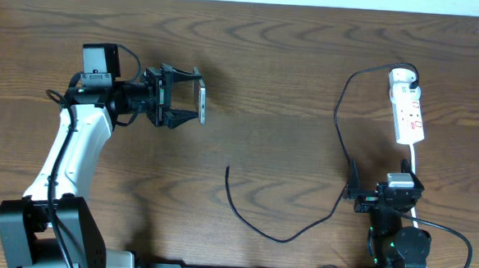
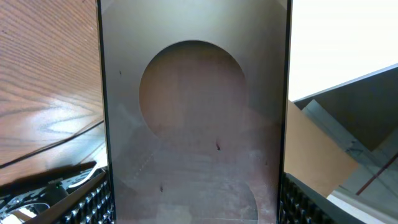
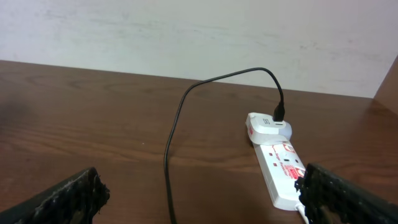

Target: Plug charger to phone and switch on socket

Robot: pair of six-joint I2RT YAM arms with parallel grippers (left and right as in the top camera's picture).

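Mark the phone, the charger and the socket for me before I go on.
phone (image 2: 193,130), left wrist view, middle of its brown face.
charger (image 1: 281,240), overhead view, lowest bend of the thin black cable.
socket (image 1: 408,112), overhead view, middle of the white strip body.

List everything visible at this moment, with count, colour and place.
table: one, brown wood, under everything
phone: one, brown, held on edge in the left claw
charger: one, black cable, from the socket's end plug to a free tip mid-table
socket: one, white strip with red marks, right side
left claw: one, black, closed on the phone
right claw: one, black, open, empty, near the socket
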